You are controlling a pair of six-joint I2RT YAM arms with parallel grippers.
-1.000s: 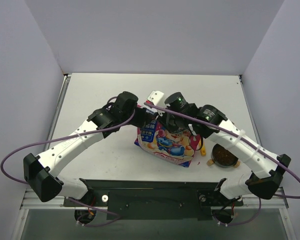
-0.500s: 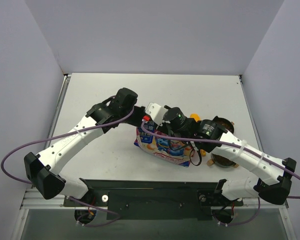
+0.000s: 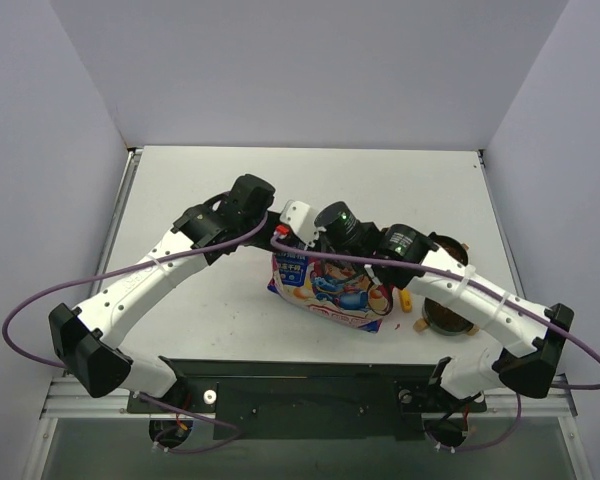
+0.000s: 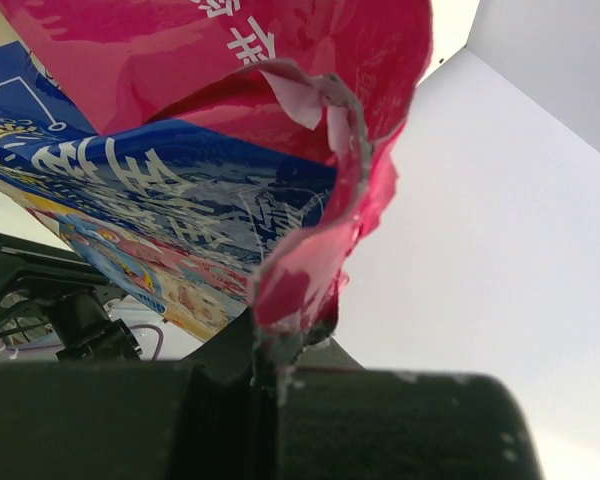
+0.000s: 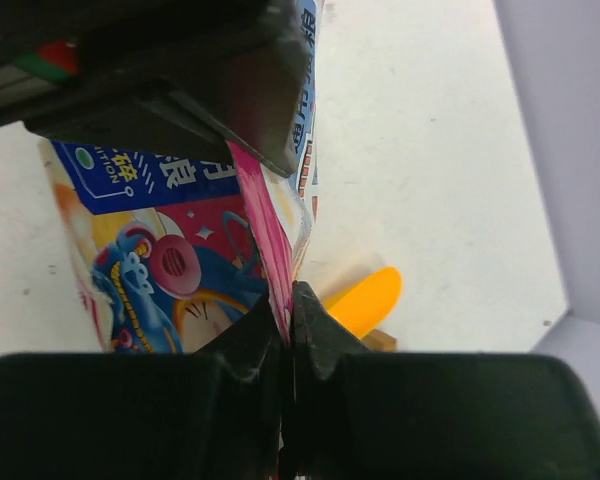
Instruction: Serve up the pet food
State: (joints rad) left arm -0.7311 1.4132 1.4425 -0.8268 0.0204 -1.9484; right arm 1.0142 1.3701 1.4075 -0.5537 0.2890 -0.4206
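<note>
A pale, matt white surface (image 3: 220,320) spreads under the left tool (image 4: 265,352) and the right tool (image 5: 286,318) and runs on well beyond them to the back wall (image 3: 310,70). Well to the left of the left tool stands the left wall (image 3: 40,200), and well to the right of the right tool the right wall (image 3: 570,170). All three are plain, pale lilac-grey and meet the surface at straight seams. Behind the tools, at the near edge, a black plate (image 3: 310,392) lies along a metal rail (image 3: 80,408). The light is soft and even, the shadows faint.
</note>
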